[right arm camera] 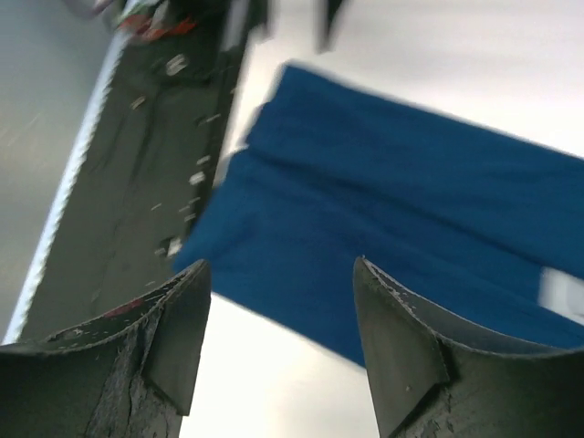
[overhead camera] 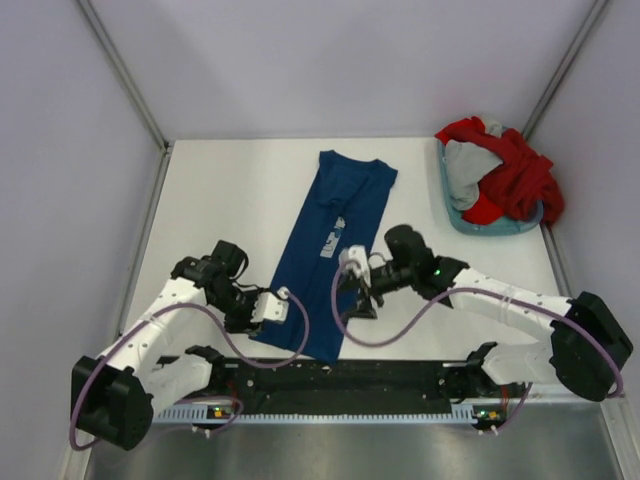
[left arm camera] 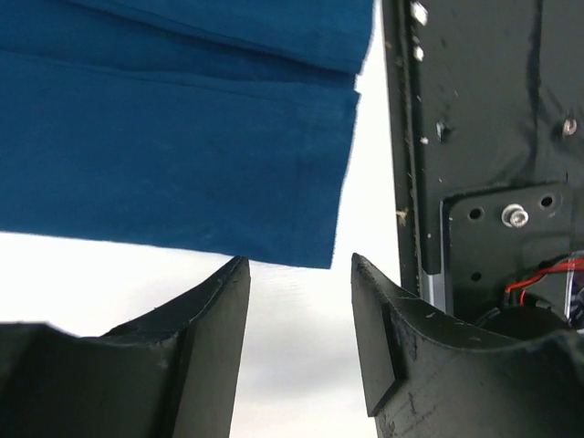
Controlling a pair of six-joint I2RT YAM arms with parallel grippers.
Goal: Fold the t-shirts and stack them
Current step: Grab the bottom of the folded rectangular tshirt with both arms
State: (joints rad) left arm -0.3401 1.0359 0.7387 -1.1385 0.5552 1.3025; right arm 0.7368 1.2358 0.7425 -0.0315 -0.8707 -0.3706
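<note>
Folded lengthwise into a strip, the navy shirt (overhead camera: pixel 335 250) lies mid-frame on the surface (overhead camera: pixel 220 190); cross folds look yet to come. The left end effector (overhead camera: pixel 272 305) and right end effector (overhead camera: pixel 355 275) flank its lower end, fingers apart, empty. A red shirt (overhead camera: pixel 520 175) and grey shirt (overhead camera: pixel 468 165) sit unfolded in the basket (overhead camera: pixel 452 216), upper right.

Right gripper (right arm camera: pixel 278 269): both dark, scuffed fingers (right arm camera: pixel 173 328) fill the lower edge of the view. They stand apart with nothing between them. Beyond the fingertips a navy t-shirt (right arm camera: pixel 411 210) lies flat on the white table (right arm camera: pixel 265 383), one layer folded over another. A pale patch (right arm camera: pixel 561 290) shows on the cloth at the frame's edge, too blurred to read. A black plate (right arm camera: pixel 155 155) with screws runs along the shirt's near end. View slightly blurred.
</note>
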